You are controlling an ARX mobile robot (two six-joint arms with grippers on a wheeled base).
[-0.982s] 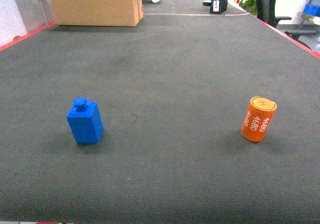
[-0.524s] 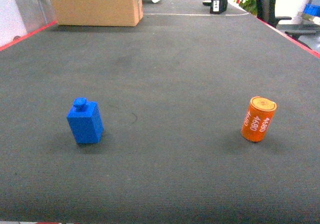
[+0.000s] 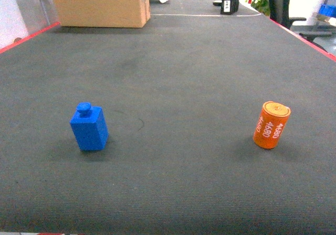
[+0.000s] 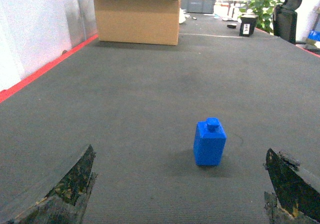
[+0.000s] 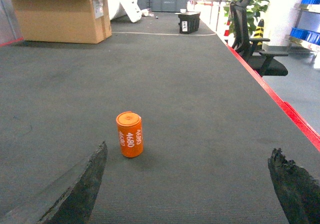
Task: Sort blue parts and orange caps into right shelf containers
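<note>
Take the cardboard box (image 3: 100, 4) at the far left of the mat (image 3: 184, 62) as your marker. Your blue part (image 3: 89, 127) stands upright well in front of it; the left gripper (image 4: 180, 194) frames it with fingers (image 4: 65, 189) spread wide, holding nothing. Far right of the box, your orange cap (image 3: 271, 125) stands upright, ahead of the right gripper (image 5: 185, 194), likewise spread and empty.

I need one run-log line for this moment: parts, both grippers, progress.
blue blocky plastic part: upright on mat, untouched | orange cylindrical cap: upright on mat, untouched | left gripper: open | right gripper: open | sorted: none yet
</note>
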